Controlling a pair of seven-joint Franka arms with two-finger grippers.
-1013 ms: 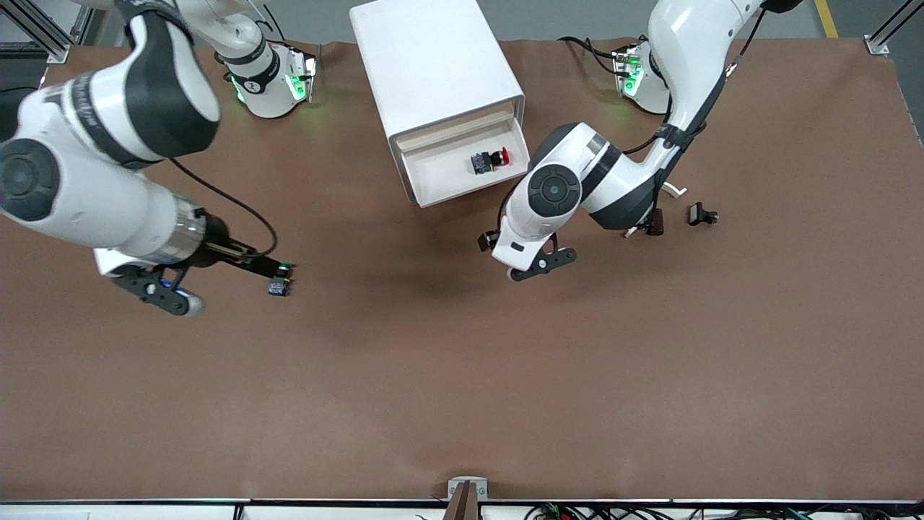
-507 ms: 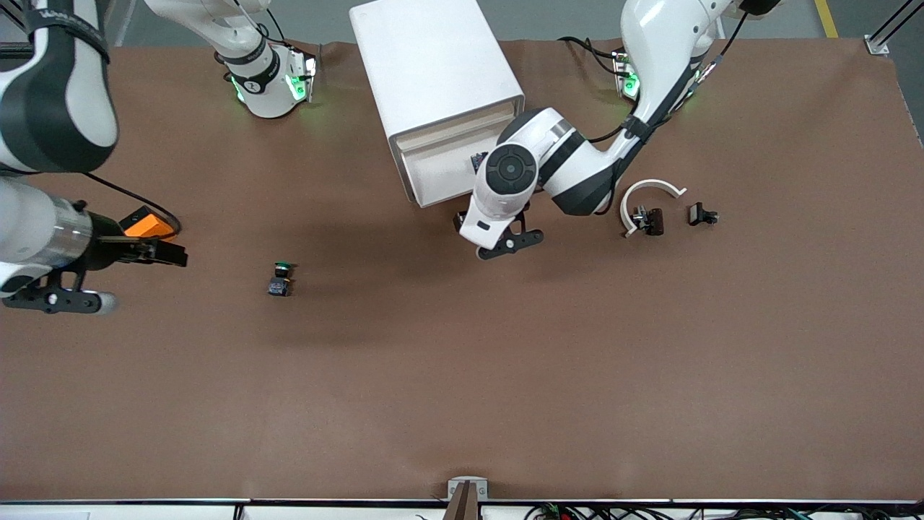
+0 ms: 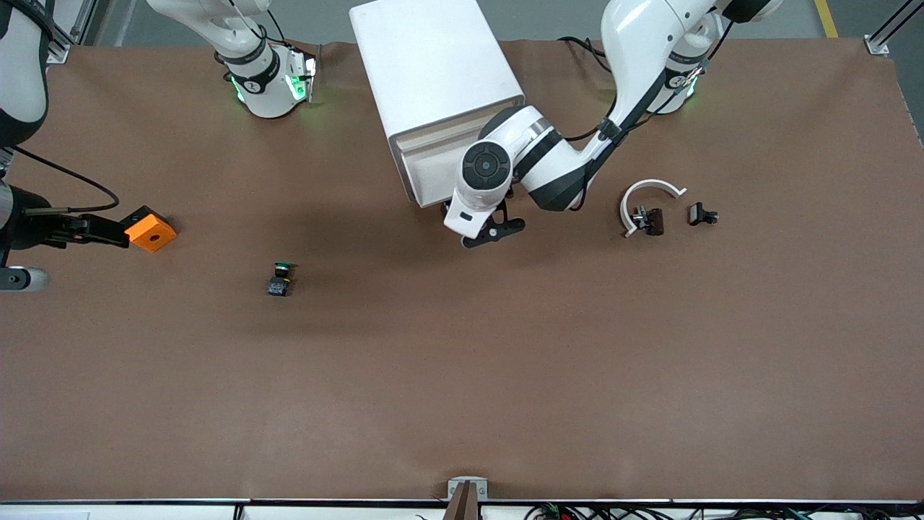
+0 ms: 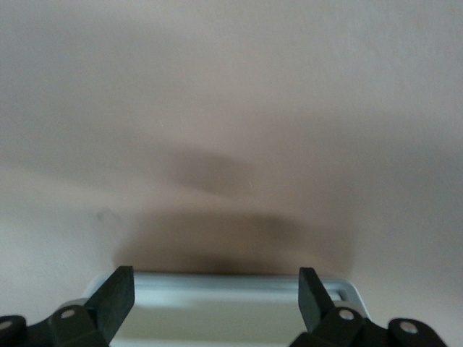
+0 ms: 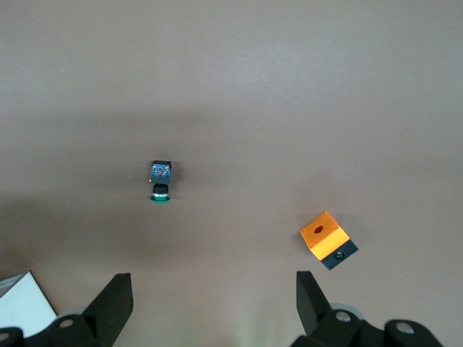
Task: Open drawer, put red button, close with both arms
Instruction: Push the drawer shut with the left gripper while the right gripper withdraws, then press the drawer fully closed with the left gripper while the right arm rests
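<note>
The white cabinet [image 3: 433, 65] stands at the robots' side of the table with its top drawer [image 3: 427, 173] pulled out. My left arm's wrist covers much of the drawer, so the red button is hidden. My left gripper [image 3: 491, 231] hangs open just in front of the drawer. In the left wrist view the drawer's front rim [image 4: 217, 285] lies between the spread fingers of the left gripper [image 4: 215, 293]. My right gripper [image 5: 213, 296] is open and empty over bare table at the right arm's end, barely inside the front view's edge.
A green-capped button [image 3: 280, 278] lies on the table, an orange block [image 3: 150, 232] beside the right hand. Toward the left arm's end lie a white curved piece [image 3: 650, 189] with a black clip [image 3: 650, 219] and another black clip [image 3: 702, 214].
My left arm has swung in over the open drawer, covering the red button. My right arm has drawn back from the green button toward its end of the table, uncovering the orange block.
</note>
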